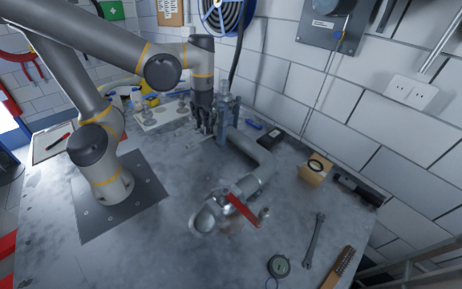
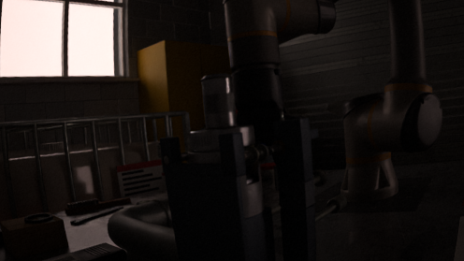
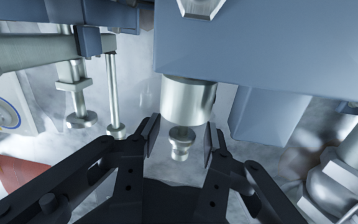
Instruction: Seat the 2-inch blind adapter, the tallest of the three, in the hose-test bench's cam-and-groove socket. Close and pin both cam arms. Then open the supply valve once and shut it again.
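Note:
A small steel locking pin [image 3: 181,143] with a knobbed head pokes out of a round steel boss under the blue socket frame [image 3: 259,46], and my gripper [image 3: 179,140] stands open around that head, holding nothing. The tall blind adapter [image 1: 224,90] stands upright in the socket [image 1: 223,116] at the back of the bench. A second pin [image 3: 114,96] hangs to the left beside a cam arm [image 3: 26,53]. The supply valve's red handle [image 1: 242,209] sits on the pipe near the bench front. Two shorter adapters [image 1: 148,116] rest on a white mat behind my arm.
A cardboard box with a black ring [image 1: 314,168] sits by the wall, near a black case [image 1: 270,138]. A wrench [image 1: 313,240], a wire brush [image 1: 338,268] and a gauge [image 1: 278,266] lie at the front right. A clipboard with a red pen [image 1: 52,141] lies left.

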You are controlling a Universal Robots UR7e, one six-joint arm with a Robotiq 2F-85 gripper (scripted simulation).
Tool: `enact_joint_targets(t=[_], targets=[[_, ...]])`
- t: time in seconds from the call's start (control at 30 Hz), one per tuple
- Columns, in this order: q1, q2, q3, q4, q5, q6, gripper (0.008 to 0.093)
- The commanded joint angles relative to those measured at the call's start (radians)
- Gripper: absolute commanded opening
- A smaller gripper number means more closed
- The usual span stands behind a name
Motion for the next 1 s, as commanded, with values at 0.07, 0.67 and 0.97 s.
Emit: enact_joint_targets(t=[0.07,0.67,0.97], targets=[[0.000,0.000,0.000,0.000,0.000,0.000,0.0520],[0.000,-0.079,-0.113,0.192,0.000,0.000,0.0520],[0.000,-0.111,-0.197,0.307,0.000,0.000,0.0520]])
